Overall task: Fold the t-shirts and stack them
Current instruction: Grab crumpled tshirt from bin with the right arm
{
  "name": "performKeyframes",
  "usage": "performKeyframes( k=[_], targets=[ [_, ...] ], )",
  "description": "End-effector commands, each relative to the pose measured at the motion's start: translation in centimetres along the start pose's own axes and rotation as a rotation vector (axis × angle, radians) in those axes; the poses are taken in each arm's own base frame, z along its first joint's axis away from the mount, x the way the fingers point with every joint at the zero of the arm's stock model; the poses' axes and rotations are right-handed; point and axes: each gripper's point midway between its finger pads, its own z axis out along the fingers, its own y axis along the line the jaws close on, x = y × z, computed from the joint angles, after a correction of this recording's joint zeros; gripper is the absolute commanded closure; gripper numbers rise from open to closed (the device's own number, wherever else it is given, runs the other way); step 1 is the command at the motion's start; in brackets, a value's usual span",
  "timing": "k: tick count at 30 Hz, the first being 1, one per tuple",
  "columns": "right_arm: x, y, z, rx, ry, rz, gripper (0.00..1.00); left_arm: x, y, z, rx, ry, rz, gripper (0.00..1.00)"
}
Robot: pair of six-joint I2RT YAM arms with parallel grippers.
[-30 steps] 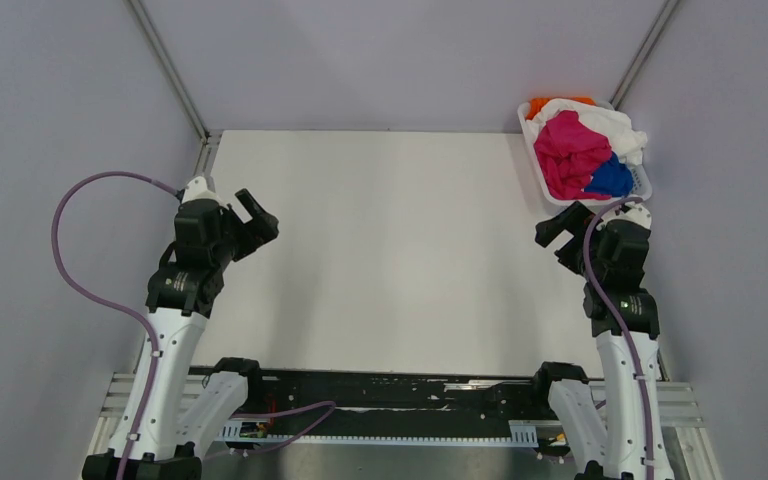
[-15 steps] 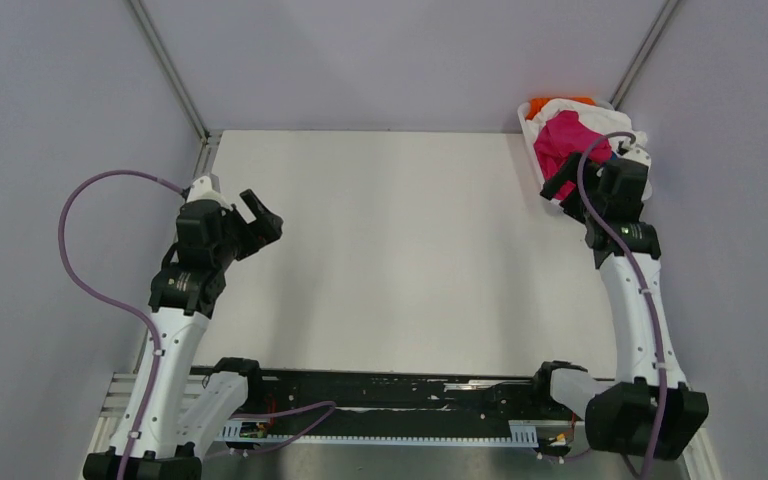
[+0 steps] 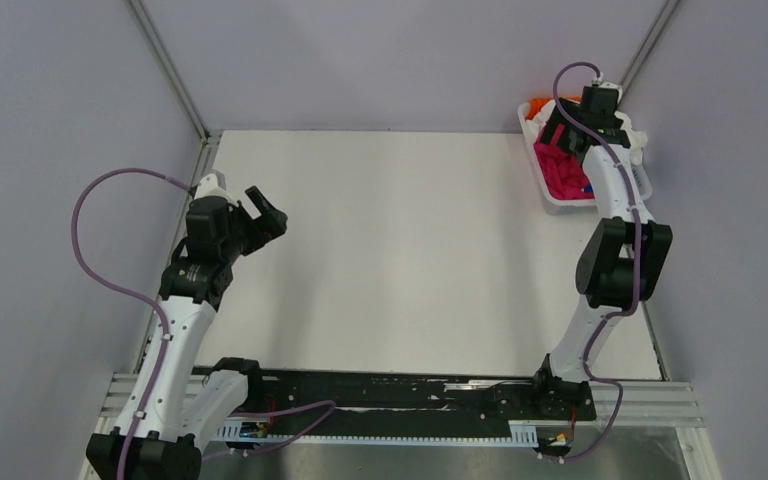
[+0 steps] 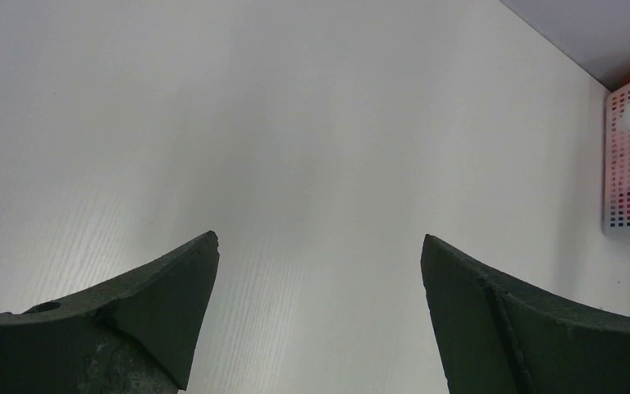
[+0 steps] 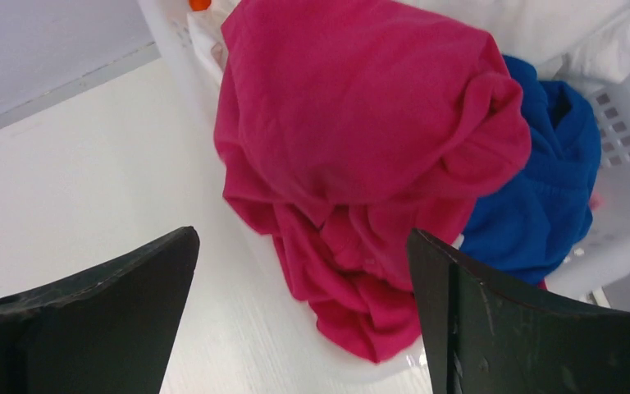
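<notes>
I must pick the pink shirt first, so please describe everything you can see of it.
The pink t-shirt is plain magenta soft cloth, crumpled into a rounded heap with deep folds; no sleeve or collar is distinguishable. It lies on top of the pile in the white slotted basket at the table's far right corner, touching the blue shirt and the white shirt; its lower fold stays inside the rim. The right tool hangs open above it, apparently not touching.
</notes>
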Motion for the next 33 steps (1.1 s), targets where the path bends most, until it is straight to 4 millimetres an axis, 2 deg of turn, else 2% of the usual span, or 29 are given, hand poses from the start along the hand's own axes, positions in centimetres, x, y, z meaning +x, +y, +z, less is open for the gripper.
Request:
performKeyframes(
  k=[1, 5, 6, 9, 10, 12, 13, 15, 18, 20, 24, 26, 30, 33],
  targets=[
    [-2.2, -1.2, 2.2, 0.082, -0.033, -0.069, 0.05, -1.9, -0.6, 0.1, 0.013, -0.065, -0.004, 0.00],
    [-1.2, -2.0, 5.1, 0.129, -0.008, -0.050, 0.15, -2.1, -0.5, 0.3, 0.007, -0.075, -0.009, 0.00],
    [-1.2, -2.2, 5.7, 0.133, -0.005, -0.044, 0.22, -2.2, -0.6, 0.3, 0.010, -0.078, -0.009, 0.00],
    [-1.4, -2.4, 6.7, 0.137, -0.011, -0.009, 0.61, -2.2, -0.6, 0.2, 0.009, -0.081, -0.006, 0.00],
    [-1.8, -2.2, 6.6, 0.125, -0.020, -0.005, 0.74, -2.2, -0.4, 0.1, 0.003, -0.081, -0.004, 0.00],
    [-3.3, -1.5, 5.9, 0.084, -0.053, 0.001, 0.93, -2.2, -0.3, 0.0, -0.003, -0.080, 0.002, 0.00],
    [-4.3, -1.1, 5.4, 0.063, -0.077, 0.005, 0.99, -2.1, -0.3, 0.0, -0.003, -0.079, 0.005, 0.00],
    [-6.5, -0.5, 3.9, 0.024, -0.134, 0.014, 1.00, -2.2, -0.3, -0.2, -0.003, -0.081, 0.006, 0.00],
    [-10.5, 0.4, 0.2, -0.033, -0.255, 0.024, 1.00, -2.5, 0.1, -0.8, -0.024, -0.104, -0.006, 0.00],
    [-13.8, 1.3, -4.0, -0.094, -0.362, 0.028, 1.00, -2.8, 0.5, -1.2, -0.044, -0.127, -0.014, 0.00],
    [-18.5, 4.3, -12.2, -0.299, -0.540, 0.030, 1.00, -3.0, 0.7, -1.9, -0.043, -0.150, -0.012, 0.00],
    [-20.0, 5.7, -16.5, -0.401, -0.616, 0.030, 1.00, -3.0, 0.7, -2.1, -0.039, -0.154, -0.014, 0.00],
    [-21.2, 7.8, -23.2, -0.583, -0.720, 0.040, 1.00, -2.9, 0.5, -2.1, -0.028, -0.150, -0.018, 0.00],
    [-21.5, 10.3, -27.6, -0.749, -0.749, 0.005, 1.00, -2.9, 0.4, -2.1, -0.021, -0.149, -0.017, 0.00]
  ],
)
